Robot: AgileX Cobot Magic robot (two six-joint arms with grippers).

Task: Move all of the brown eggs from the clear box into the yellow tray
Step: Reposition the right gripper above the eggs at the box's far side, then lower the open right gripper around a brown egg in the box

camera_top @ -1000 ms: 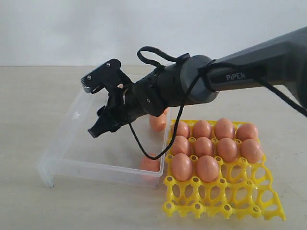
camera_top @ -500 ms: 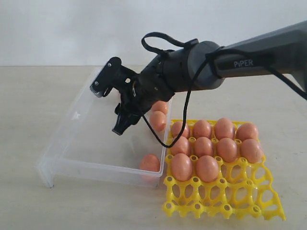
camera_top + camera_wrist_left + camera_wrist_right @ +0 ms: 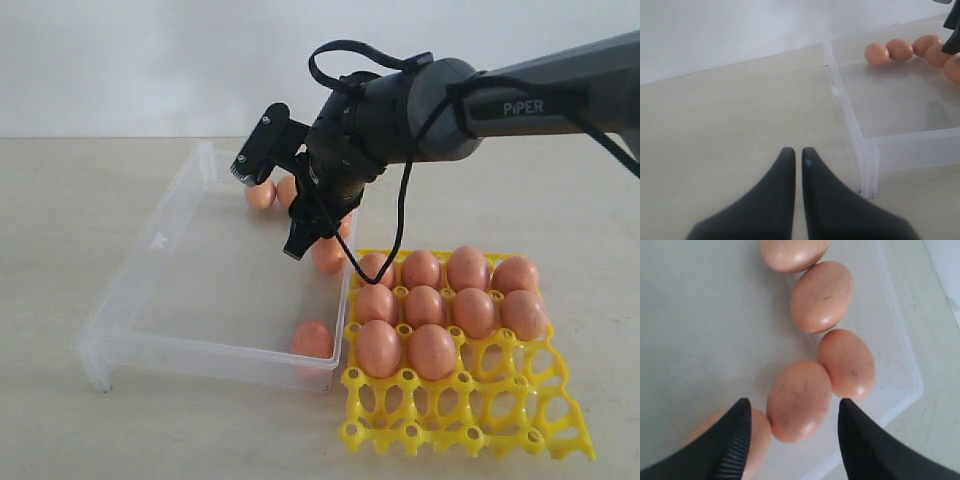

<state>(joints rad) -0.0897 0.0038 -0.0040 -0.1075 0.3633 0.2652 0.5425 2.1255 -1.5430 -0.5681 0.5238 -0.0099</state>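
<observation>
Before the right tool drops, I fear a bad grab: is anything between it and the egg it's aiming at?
Nothing covers that egg under the open right tool. But neighbouring eggs crowd it on both sides, one beneath a finger.

Most of the clear box (image 3: 205,285) floor lies bare, with open room in from its left and near walls. At the far right corner the brown eggs (image 3: 327,255) crowd together, touching, under the wide-spread right gripper (image 3: 270,210). A lone egg (image 3: 312,340) sits against the near right wall, and the yellow tray (image 3: 470,412) flanks that wall outside, its front cells free.
</observation>
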